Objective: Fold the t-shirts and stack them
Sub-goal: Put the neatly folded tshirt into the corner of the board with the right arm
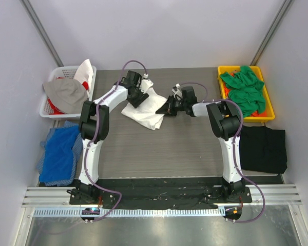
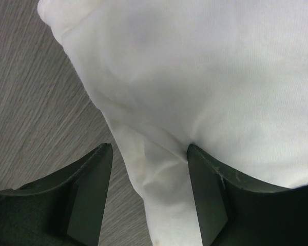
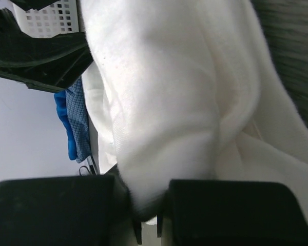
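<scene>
**White shirt pinched at right edge; left jaws not closed**

Grey wood-grain table (image 1: 159, 154), pale walls on three sides. The white t-shirt (image 1: 143, 111) lies folded on the far middle of the table, between the two arms and slightly rumpled.

Right gripper (image 1: 168, 108): clenched on the shirt's right-hand edge. The wrist view shows a fold of white cloth nipped between the closed jaws.

Left gripper (image 1: 138, 97): over the shirt's far left part, jaws standing apart. A ridge of cloth runs up between them. One finger touches it, and bare table shows beside the other. No grip is made.

Governing relation: the shirt lies between the two tools, right hand on one side, left hand opposite. In my judgement drawing the shirt to the right does not depend on the left jaws closing on that ridge. The packet is too compact to give a firm long axis.

Surroundings:
- Green t-shirts (image 1: 242, 87) piled in a yellow bin (image 1: 223, 69), far right.
- Black t-shirt (image 1: 264, 148) lying flat, right side.
- White basket (image 1: 54, 72) of mixed cloth, far left.
- Blue cloth (image 1: 61, 151), left side.

All stand well apart from the shirt. Nothing obstructs the near middle.
</scene>
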Robot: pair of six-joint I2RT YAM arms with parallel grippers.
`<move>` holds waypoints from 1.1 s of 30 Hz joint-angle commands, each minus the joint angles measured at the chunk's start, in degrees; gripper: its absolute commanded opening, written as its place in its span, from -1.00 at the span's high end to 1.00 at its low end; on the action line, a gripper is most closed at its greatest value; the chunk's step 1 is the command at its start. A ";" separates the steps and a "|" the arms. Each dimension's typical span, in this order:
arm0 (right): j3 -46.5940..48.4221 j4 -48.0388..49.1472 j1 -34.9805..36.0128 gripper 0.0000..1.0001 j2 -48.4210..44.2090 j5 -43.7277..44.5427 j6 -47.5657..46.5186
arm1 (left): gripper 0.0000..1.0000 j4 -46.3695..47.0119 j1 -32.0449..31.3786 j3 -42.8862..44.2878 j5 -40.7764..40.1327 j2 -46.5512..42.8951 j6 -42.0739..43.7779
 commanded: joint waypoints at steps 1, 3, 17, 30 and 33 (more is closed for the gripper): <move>2.04 -12.67 -2.34 0.98 -4.86 -0.63 -10.49 | -0.31 -7.16 -0.30 -3.12 0.65 -0.81 0.90; 4.41 -18.41 -4.18 0.98 -5.47 -0.28 -14.44 | -0.30 -7.69 -0.21 -3.12 0.66 -1.95 1.08; 9.61 -65.60 -13.77 0.98 -16.71 12.89 -47.92 | -0.29 -11.91 -0.30 -1.71 0.39 -10.04 0.64; 10.49 -89.09 -22.29 0.98 -24.19 19.32 -65.44 | -0.29 -13.50 -0.30 -3.21 -0.22 -14.87 1.34; 10.22 -92.87 -24.67 0.99 -26.73 20.37 -67.72 | -0.29 -13.58 -0.30 -3.56 -0.22 -15.32 1.52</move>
